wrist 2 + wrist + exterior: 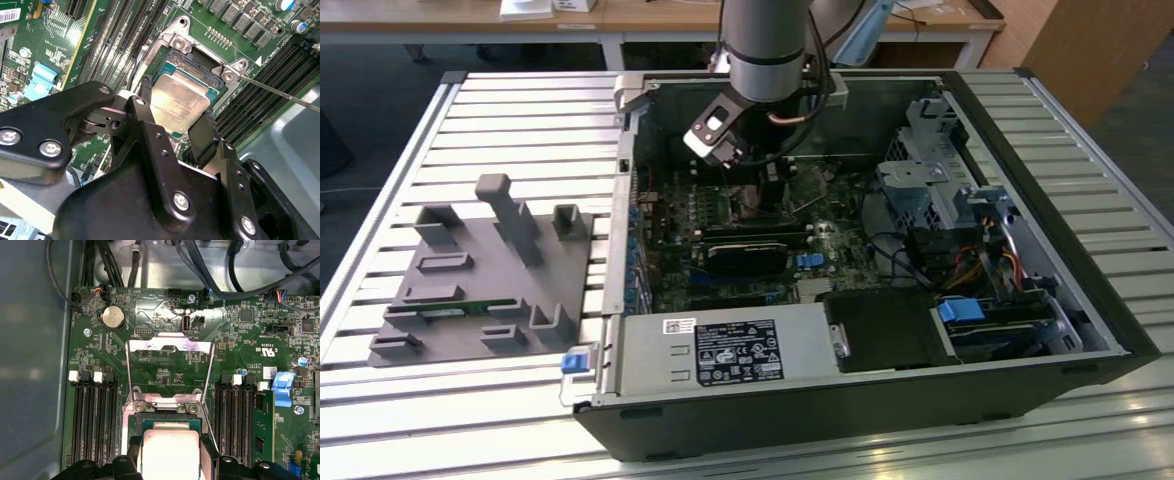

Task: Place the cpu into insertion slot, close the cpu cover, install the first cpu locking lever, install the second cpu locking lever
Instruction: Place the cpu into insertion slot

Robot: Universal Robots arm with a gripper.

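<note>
The cpu, a pale silvery square chip, is held just above the insertion slot, whose metal rim and screws frame it. The black fingers of my gripper stand on two opposite sides of the chip, against its edges. In the first wrist view the cpu sits between the fingers of the gripper, above the slot. The cpu cover stands swung open beyond the slot. A thin locking lever sticks out, unlatched. In the exterior view the gripper reaches down into the computer case.
Memory slots flank the socket on both sides. Cables run along the case wall. The open computer case lies on a slatted table, with a grey parts fixture at the exterior view's left.
</note>
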